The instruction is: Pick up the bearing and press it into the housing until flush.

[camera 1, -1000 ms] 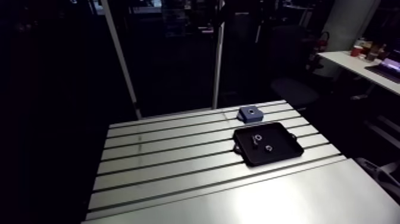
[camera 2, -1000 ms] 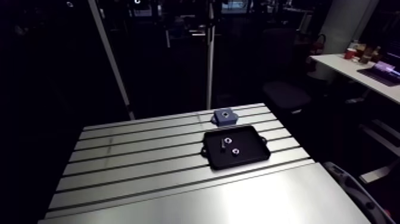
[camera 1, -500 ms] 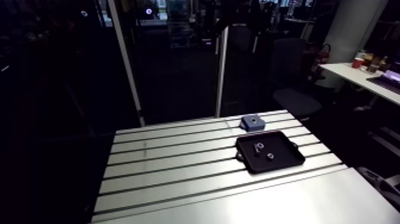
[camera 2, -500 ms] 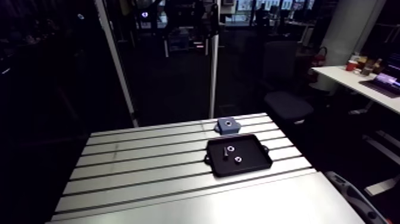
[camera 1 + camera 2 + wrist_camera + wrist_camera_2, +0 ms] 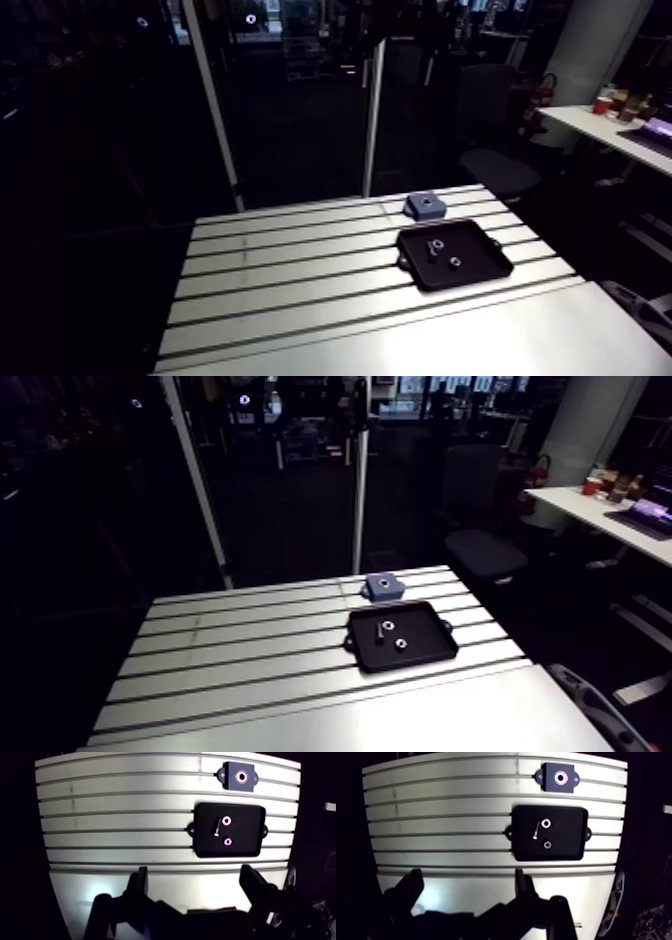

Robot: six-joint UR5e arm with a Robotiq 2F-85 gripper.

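**Wrist view.** My hand (image 5: 195, 874) hangs over the smooth strip at one edge of the counter (image 5: 115, 817). Its two dark fingers (image 5: 139, 884) are spread wide, and nothing is between them.

Ahead of the hand, and well apart from it, a black tray (image 5: 247, 827) lies flat across the counter's slots, with a small lug at each short side. I see three small parts inside the tray:
- **Far ring:** the far ring (image 5: 226, 820) lies on the side towards the housing.
- **Near ring:** the near ring (image 5: 228, 841) lies on the side towards my hand.
- **Pin:** a thin pin (image 5: 217, 828) lies just beside the far ring and slightly tilted. I cannot tell whether the two touch.

Either ring may be the bearing; they look alike at this size and I cannot tell them apart. The two rings lie apart from each other, and both are clear of the tray's walls.

Beyond the tray, near it but not touching, the housing (image 5: 231, 779) sits on the counter with its round bore (image 5: 241, 775) facing up. I cannot make out anything inside the bore.

**Arm view.** The blue housing (image 5: 424, 204) stands at the far edge of the counter. The tray (image 5: 480, 250) sits just in front of it, with both rings visible as pale dots on the black floor. My hand does not show in this view.
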